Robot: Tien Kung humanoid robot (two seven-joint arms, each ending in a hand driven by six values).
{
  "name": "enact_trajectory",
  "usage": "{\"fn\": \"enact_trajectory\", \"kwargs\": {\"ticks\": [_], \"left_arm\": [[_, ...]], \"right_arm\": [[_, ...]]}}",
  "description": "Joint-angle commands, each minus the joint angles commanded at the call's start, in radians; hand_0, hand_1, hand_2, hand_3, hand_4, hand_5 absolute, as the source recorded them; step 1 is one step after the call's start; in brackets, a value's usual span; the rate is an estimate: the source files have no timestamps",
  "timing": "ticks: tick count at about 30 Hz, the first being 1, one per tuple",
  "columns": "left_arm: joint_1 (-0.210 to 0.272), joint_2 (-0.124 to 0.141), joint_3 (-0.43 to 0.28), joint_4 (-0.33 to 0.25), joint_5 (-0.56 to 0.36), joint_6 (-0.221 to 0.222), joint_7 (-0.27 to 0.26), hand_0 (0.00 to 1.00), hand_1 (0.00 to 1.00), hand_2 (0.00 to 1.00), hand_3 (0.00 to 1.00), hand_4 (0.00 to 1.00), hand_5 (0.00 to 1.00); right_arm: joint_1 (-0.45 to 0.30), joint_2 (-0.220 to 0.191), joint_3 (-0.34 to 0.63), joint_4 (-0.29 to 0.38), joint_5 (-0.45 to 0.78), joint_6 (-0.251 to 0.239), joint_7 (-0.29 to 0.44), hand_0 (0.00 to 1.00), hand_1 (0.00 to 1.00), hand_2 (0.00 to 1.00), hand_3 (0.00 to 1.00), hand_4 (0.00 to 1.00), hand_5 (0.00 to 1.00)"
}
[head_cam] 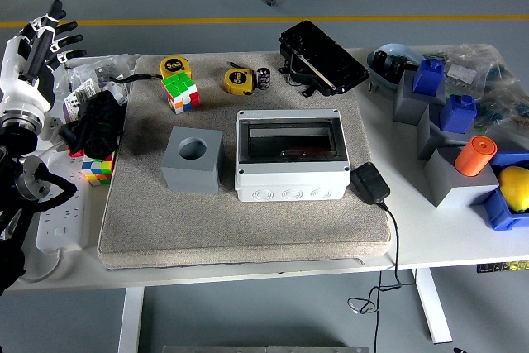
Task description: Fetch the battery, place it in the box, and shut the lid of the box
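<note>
At the upper left of the frame the left hand [43,39] is raised with fingers spread, nothing held. The battery [264,78] is seen standing at upper centre on the mat [248,221], just beside a yellow tape measure [238,81]. The box [292,155] is placed mid-frame below it, lid open.

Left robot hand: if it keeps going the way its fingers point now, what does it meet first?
Probably nothing. The left robot hand is raised at the white table's left edge, black-tipped fingers spread and pointing up and away toward bare grey floor; depth is unclear.
</note>
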Motion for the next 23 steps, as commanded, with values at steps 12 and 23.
{"fn": "enact_trajectory", "kwargs": {"ticks": [12, 23], "left_arm": [[0.002, 0.0, 0.003, -0.002, 0.001, 0.002, 0.002, 0.422, 0.556, 0.584, 0.606, 0.998, 0.597], [0.007, -0.004, -0.006, -0.004, 0.003, 0.003, 0.004, 0.422, 0.556, 0.584, 0.607, 0.998, 0.597]], "right_arm": [[-0.004, 0.0, 0.003, -0.001, 0.0, -0.001, -0.001, 0.573, 0.642, 0.667, 0.582, 0.939, 0.482], [-0.007, 0.008, 0.009, -0.001, -0.001, -0.001, 0.001, 0.573, 0.642, 0.666, 0.582, 0.94, 0.481]]}}
